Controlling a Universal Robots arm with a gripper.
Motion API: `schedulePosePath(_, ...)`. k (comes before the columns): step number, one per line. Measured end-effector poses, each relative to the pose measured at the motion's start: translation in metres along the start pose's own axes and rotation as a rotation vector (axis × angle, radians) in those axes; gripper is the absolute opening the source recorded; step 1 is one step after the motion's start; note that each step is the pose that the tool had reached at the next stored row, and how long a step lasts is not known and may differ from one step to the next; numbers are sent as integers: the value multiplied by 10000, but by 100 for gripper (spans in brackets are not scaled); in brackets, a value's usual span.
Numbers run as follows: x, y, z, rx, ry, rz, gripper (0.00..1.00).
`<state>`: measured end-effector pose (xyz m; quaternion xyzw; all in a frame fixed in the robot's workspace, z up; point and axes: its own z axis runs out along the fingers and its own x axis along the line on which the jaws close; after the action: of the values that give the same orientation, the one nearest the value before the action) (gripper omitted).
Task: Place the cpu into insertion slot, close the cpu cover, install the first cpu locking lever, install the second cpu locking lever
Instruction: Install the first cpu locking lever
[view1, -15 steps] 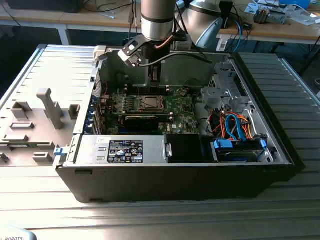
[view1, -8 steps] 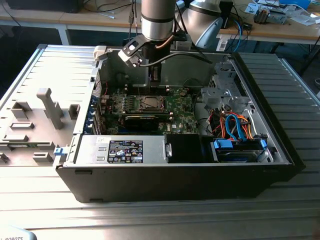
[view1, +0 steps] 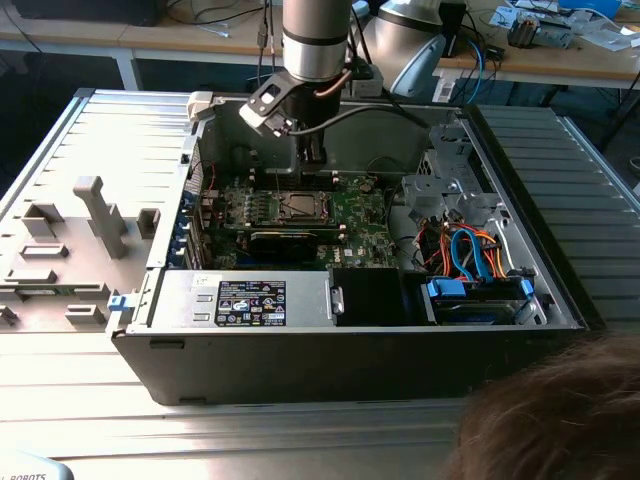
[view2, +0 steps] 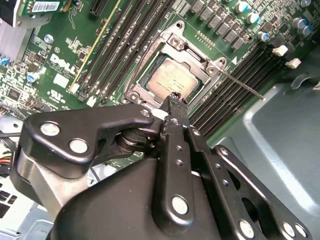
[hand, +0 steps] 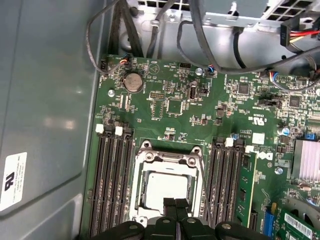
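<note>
We log white logo and symbol prints on the green circuit board (hand: 172, 107), 1 white sticker (hand: 12, 180) on the case wall (hand: 50, 100), 1 black-and-white label (view1: 251, 302) on the power supply (view1: 175, 300), 1 barcode sticker (view2: 44, 6), and faint print on the cpu (view2: 172, 82), too small to tell.

The exterior view stands back and high, looking down into the open case (view1: 300, 370), the arm (view1: 313, 40) beyond. Both wrist views hang close over the board (view2: 65, 55) (hand: 200, 130), facing down past the gripper (view2: 175, 100) (hand: 175, 202) (each from a different side), and share the slot (view2: 197, 60) (hand: 167, 159).
</note>
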<state>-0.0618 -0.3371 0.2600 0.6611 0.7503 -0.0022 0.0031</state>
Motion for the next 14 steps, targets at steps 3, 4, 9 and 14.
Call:
schedulePosePath(3, 0, 0, 0, -3, 0, -388, 11)
schedulePosePath(4, 0, 0, 0, -4, 0, -519, 11)
schedulePosePath(9, 0, 0, 0, -7, 0, -946, 11)
schedulePosePath(14, 0, 0, 0, -11, 0, -1469, 11)
